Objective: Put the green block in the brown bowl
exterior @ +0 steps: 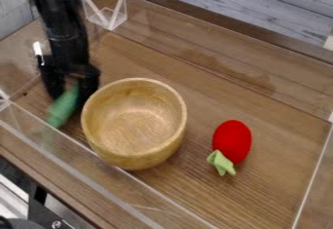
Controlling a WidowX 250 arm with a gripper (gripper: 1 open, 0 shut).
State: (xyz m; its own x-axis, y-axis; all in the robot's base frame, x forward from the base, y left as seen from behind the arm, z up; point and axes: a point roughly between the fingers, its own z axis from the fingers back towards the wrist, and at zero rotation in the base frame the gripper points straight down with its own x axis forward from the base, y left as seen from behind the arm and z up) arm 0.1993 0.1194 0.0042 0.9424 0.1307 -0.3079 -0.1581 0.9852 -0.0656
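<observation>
A: Only one camera view. Hand is blurred, closed on the green block. Block held.

B: Where's the block exactly?

A: Tilted up between the fingers, just left of the brown bowl, close to its rim, maybe touching, can't tell. Bowl's empty. Red toy well apart on the right, ignore it.

B: Lift tips?

A: My call: watch the bowl-side finger; it could catch the rim. Then lift above the wall before crossing over.
</observation>
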